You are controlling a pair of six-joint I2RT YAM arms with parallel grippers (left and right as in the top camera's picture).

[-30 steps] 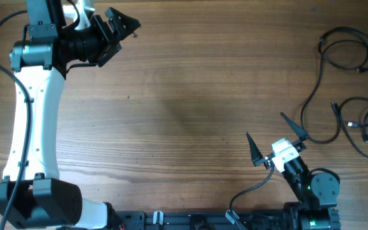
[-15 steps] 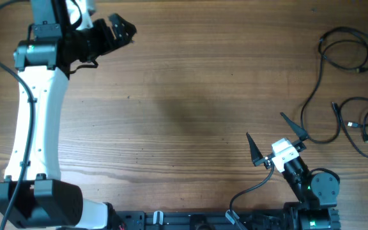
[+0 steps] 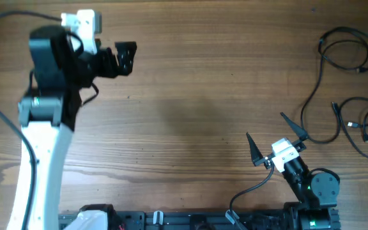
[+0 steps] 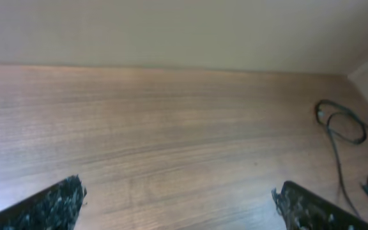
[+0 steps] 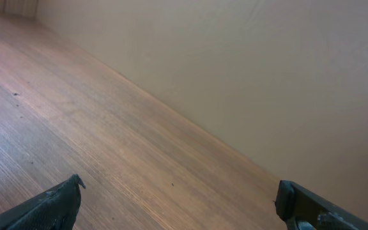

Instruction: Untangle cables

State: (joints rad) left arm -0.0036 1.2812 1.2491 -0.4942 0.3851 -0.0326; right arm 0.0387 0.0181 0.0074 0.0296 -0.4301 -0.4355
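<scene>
The thin black cables (image 3: pixel 312 96) are lying looped, nothing pulled apart yet. Near them the right claw (image 3: pixel 264 125) is gaping empty; far from them, the left claw (image 3: pixel 128 57) is too.

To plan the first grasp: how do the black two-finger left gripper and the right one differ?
The left gripper is far from the thin black cables; the right gripper is close beside them. The left arm is stretched out; the right arm is folded up. Both grippers are open and empty.

Wooden table (image 3: pixel 197 96) (visible grain); plain beige wall (image 5: pixel 248 57) behind.
</scene>
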